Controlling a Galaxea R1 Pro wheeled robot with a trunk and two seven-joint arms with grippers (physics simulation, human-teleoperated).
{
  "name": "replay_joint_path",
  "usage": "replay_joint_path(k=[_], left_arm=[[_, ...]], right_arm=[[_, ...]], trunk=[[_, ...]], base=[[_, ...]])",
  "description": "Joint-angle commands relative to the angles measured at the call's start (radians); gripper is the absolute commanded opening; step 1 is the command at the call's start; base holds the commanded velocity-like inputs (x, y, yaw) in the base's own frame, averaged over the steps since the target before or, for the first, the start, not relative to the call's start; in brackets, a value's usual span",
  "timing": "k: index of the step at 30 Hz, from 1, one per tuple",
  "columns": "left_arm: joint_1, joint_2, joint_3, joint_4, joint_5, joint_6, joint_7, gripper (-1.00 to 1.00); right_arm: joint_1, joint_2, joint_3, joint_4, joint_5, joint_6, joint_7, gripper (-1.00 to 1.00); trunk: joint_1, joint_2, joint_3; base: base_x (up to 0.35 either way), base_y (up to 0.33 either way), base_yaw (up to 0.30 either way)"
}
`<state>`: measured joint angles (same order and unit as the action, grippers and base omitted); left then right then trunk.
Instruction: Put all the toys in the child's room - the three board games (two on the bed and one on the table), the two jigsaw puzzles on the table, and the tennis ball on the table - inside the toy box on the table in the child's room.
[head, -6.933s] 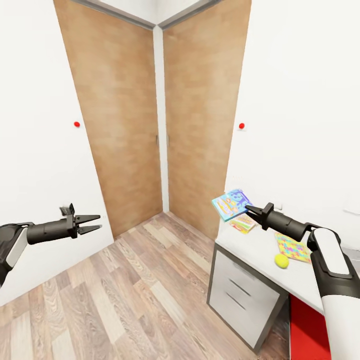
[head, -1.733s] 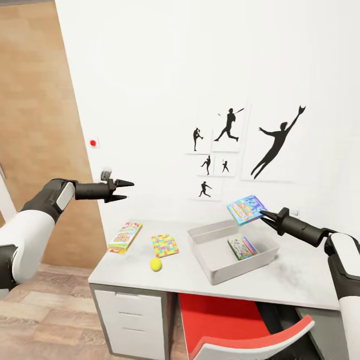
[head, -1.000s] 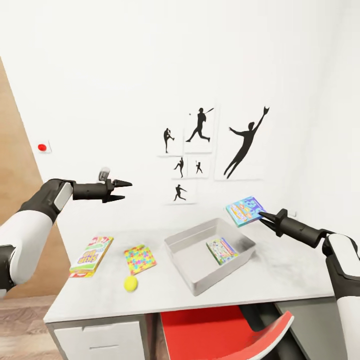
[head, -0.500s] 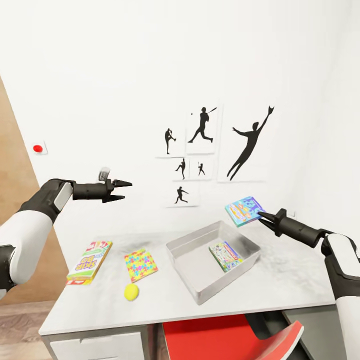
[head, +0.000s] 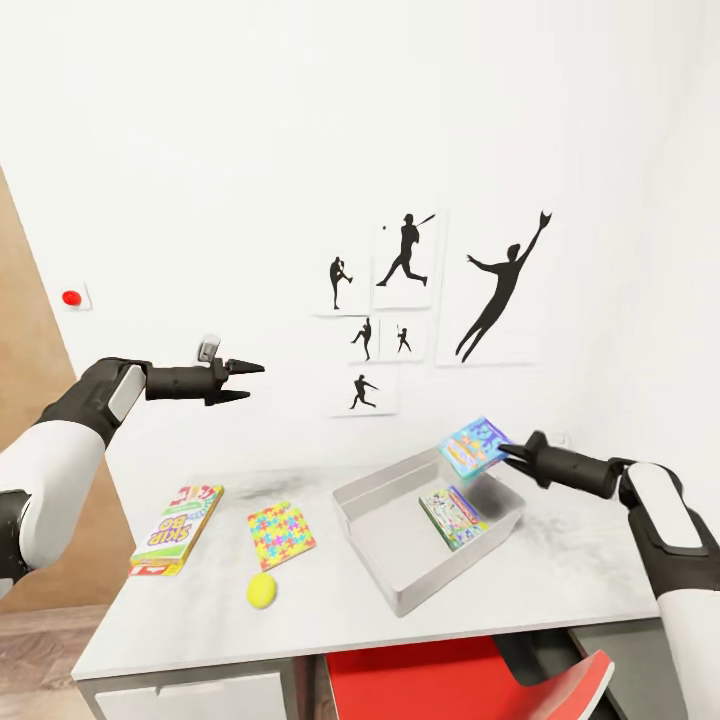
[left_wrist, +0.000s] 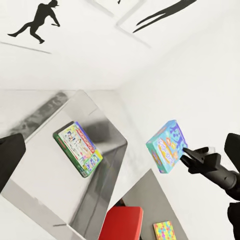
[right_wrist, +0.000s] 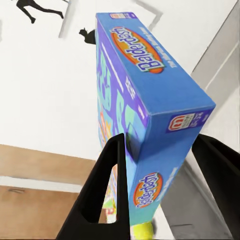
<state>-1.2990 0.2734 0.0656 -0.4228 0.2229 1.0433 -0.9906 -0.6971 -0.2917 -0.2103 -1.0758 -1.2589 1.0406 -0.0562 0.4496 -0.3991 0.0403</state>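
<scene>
A: Start at the left of the desk (head: 600, 590). What is waiting there?

B: A board game (head: 176, 515) lies flat near the left edge, its long axis running toward the wall. Just right of it sits a jigsaw puzzle (head: 280, 533), and the tennis ball (head: 262, 591) rests nearer the front edge, close below the puzzle. The left gripper (head: 243, 381) hangs high above that end, its jaws wide open and holding nothing.

A: And the toy box?

B: The toy box (head: 400, 590) stands mid-desk, turned at an angle, with one flat colourful box (head: 452, 516) already lying in its right half; I cannot tell whether that is a game or a puzzle.

A: So what does the next move turn on?

B: On the blue board game (head: 474, 446) in the right gripper (head: 508, 456). It hangs over the toy box's far right corner, tilted, long axis pointing away from the jaws toward the box's middle. The right wrist view shows both fingers (right_wrist: 107, 185) pressed against one short end of the game (right_wrist: 145, 120), so the jaws are clamped on it. I judge it still needs carrying left and nearer, over the box's middle, before lowering and letting go.

A: Any risk?

B: It may land on the rim, or lean on the box already inside.
</scene>
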Motion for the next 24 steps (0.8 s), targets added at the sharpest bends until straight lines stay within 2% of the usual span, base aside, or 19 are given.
replay_joint_path(k=[1,4,8,13,16,18,20,24], left_arm=[[0.000,0.000,0.003,0.000,-0.005,0.003,-0.005,1.00],[0.000,0.000,0.003,0.001,-0.005,0.003,-0.004,1.00],[0.001,0.001,0.005,0.002,-0.005,0.003,-0.005,1.00],[0.002,0.002,0.005,0.002,-0.005,0.003,-0.005,1.00],[0.003,0.003,0.005,0.003,-0.006,0.004,-0.029,1.00],[0.011,0.014,0.004,0.004,-0.009,0.004,-0.097,1.00],[0.023,0.023,0.004,0.004,-0.014,0.004,-0.157,1.00],[0.033,0.035,0.002,0.004,-0.015,0.003,-0.187,1.00]], right_arm=[[-0.004,0.000,0.021,0.003,-0.008,0.002,-0.016,-1.00],[-0.028,0.005,0.066,0.024,-0.008,0.003,-0.056,-1.00],[-0.064,0.036,0.128,0.067,-0.009,0.007,-0.111,-1.00],[-0.074,0.069,0.182,0.105,-0.010,0.007,-0.127,-1.00],[-0.076,0.103,0.204,0.125,-0.010,0.007,-0.131,-1.00],[-0.076,0.142,0.228,0.151,-0.009,0.007,-0.140,-1.00],[-0.076,0.179,0.240,0.185,-0.008,0.007,-0.176,-1.00],[-0.076,0.225,0.246,0.210,-0.008,0.007,-0.250,-1.00]], trunk=[[0.000,-0.001,0.000],[0.000,-0.001,0.000],[0.000,-0.001,0.000],[0.000,-0.001,0.000],[0.000,-0.001,0.000],[0.000,-0.001,0.000],[0.000,-0.001,0.000],[0.000,-0.001,0.000]], base=[[0.000,0.000,0.000],[0.000,0.000,0.000],[0.000,0.000,0.000],[0.000,0.000,0.000],[0.000,0.000,0.000],[0.000,0.000,0.000],[0.000,0.000,0.000],[0.000,0.000,0.000]])
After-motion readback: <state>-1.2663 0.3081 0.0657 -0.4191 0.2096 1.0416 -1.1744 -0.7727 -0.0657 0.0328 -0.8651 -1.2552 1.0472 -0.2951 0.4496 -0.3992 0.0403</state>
